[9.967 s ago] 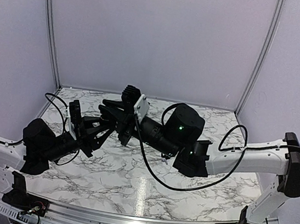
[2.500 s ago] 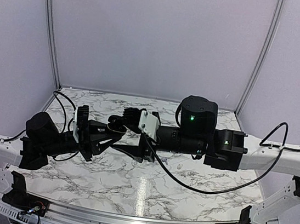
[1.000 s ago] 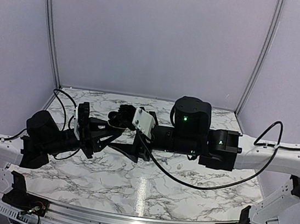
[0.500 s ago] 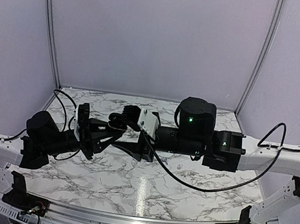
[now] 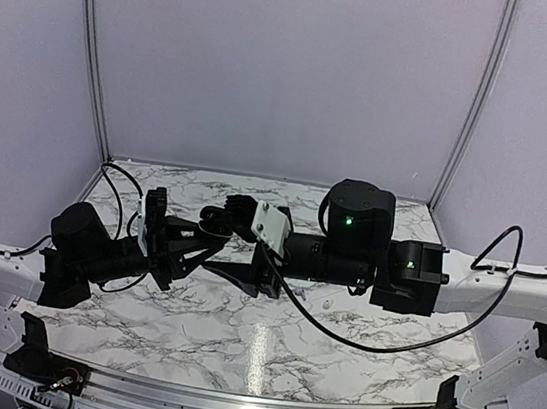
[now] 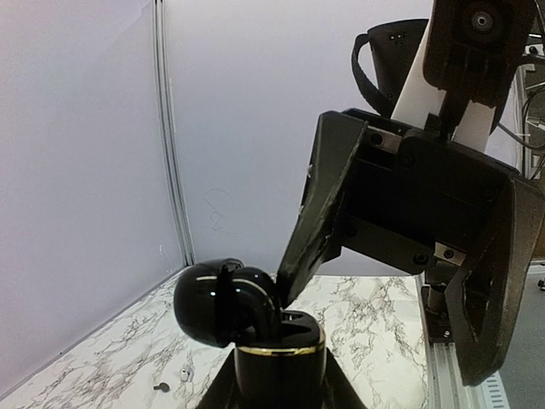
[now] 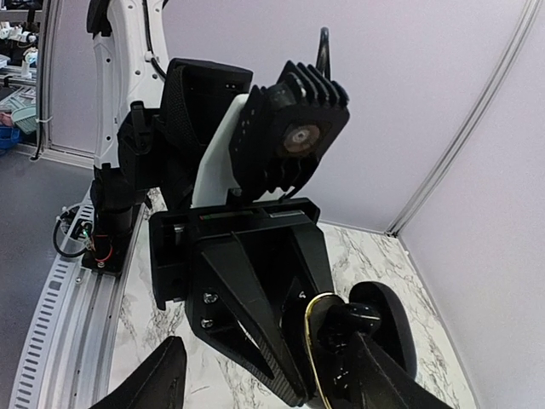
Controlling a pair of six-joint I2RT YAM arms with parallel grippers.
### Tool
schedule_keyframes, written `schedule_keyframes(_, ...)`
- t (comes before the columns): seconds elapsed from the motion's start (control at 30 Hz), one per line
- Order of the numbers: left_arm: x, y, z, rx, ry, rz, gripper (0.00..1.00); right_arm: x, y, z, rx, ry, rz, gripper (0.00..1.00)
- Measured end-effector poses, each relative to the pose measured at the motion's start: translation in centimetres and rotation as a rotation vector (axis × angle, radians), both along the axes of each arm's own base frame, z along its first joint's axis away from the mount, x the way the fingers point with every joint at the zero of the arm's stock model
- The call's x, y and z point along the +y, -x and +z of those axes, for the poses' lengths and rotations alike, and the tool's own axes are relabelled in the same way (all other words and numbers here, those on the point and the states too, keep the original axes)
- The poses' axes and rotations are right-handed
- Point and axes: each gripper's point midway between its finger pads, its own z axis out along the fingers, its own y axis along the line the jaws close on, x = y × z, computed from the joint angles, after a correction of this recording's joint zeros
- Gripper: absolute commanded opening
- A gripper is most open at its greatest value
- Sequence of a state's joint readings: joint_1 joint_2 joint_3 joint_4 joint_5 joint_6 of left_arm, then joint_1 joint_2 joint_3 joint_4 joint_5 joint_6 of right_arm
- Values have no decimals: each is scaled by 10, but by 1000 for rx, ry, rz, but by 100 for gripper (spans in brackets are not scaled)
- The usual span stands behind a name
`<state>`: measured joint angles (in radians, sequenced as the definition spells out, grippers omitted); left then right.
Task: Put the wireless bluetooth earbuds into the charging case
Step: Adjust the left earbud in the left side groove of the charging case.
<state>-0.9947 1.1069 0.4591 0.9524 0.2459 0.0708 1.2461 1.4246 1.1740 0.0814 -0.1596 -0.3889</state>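
Left jaws clamped on black charging case [image 6: 279, 365], lid [image 6: 213, 302] hinged open. Right jaws spread wide, one fingertip [image 6: 291, 273] at the case mouth, the other well clear.

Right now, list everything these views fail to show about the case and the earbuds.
Charging case interior: left wrist view is side-on; the rim and a right end effector finger hide any seated bud.
Left end effector fingers below the tips: cut off by that view's bottom edge.
Two specks on the table: too small to call earbuds.
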Motion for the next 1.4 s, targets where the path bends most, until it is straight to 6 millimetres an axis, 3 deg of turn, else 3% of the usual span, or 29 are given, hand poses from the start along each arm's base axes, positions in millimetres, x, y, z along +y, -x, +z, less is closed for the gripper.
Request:
schedule_keyframes(0.3,0,1,0,-1,-1,-7,0,-2,-13,-1,15,1,-78,68)
schedule_keyframes(0.73,-4,0,1,-12,-15,-11,0,5,-15,-5,45,-16,-85,74)
schedule_keyframes(1.4,-6,2,2,1,-10,-32,0,-2,-13,0,37,-37,-59,55)
